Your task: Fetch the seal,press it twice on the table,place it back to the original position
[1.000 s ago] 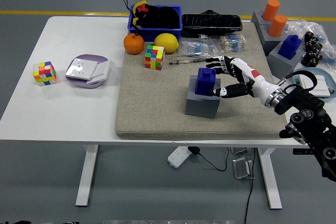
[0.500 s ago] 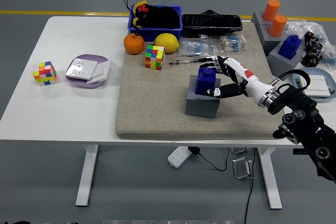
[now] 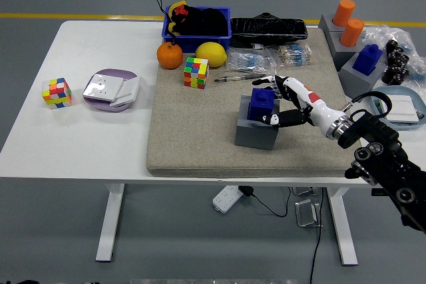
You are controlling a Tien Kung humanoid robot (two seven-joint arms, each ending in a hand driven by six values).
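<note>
The seal point(image 3: 261, 104) is a dark blue block with a knob on top, standing upright on a grey block base point(image 3: 256, 131) in the middle of the beige mat point(image 3: 193, 138). My right hand point(image 3: 271, 101) reaches in from the right. Its fingers point(image 3: 267, 82) curve over the seal's top right and its thumb point(image 3: 276, 120) lies at the seal's lower right side. The hand is closing around the seal, which still sits on its base. My left arm is out of view.
A Rubik's cube point(image 3: 196, 72), an orange point(image 3: 170, 56), a lemon point(image 3: 211, 53) and a pen point(image 3: 233, 78) lie behind the seal. A blue bin point(image 3: 197, 23) stands at the back. Another blue seal point(image 3: 367, 58) and orange cylinders point(image 3: 347, 20) stand at the right. Another cube point(image 3: 56, 92) and a plate point(image 3: 111, 89) are at the left.
My right hand has moved left and closed in on the seal, fingers now over its top and thumb against its side. The seal has stayed on its base.
</note>
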